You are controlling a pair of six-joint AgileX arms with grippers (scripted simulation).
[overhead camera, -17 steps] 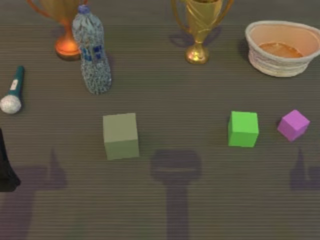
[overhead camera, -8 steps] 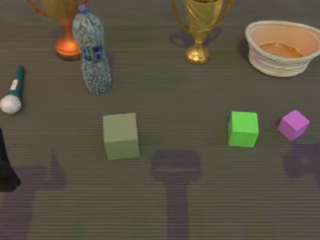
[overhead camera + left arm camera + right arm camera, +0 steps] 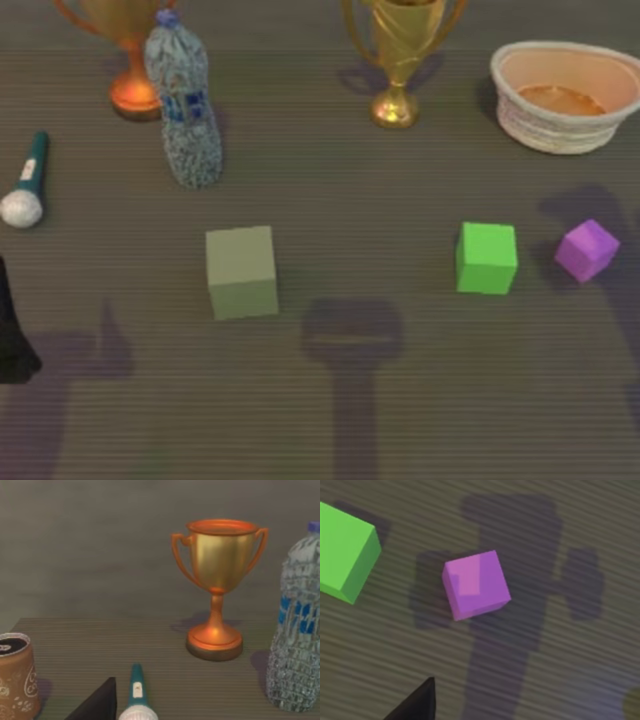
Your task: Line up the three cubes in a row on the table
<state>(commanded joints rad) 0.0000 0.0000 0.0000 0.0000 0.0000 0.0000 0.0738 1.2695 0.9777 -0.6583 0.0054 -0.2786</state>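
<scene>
Magenta-purple marks the smallest of the three cubes, the magenta cube, which sits on the ribbed table just to the right of the bright green cube, turned at a slant against the stripes. I take the bright green cube as my landmark. The two do not touch; a strip of table shows between them. Well apart to its left stands the large pale olive cube, about level with it across the table.

Beyond the bright green cube, toward the far edge, stand a gold trophy to the left and a woven basket to the right. Farther left than the olive cube are a water bottle, an orange trophy and a microphone.

The right wrist view looks down on the magenta cube, with the bright green cube beside it and a gripper-shaped shadow lying over the table around the small cube. Only a dark fingertip of the right gripper shows there, so I cannot tell how its jaws stand. The left arm is parked at the table's left edge, far from the landmark; only a dark finger shows in its wrist view, so I cannot tell its jaws either. That view also shows a brown can.
</scene>
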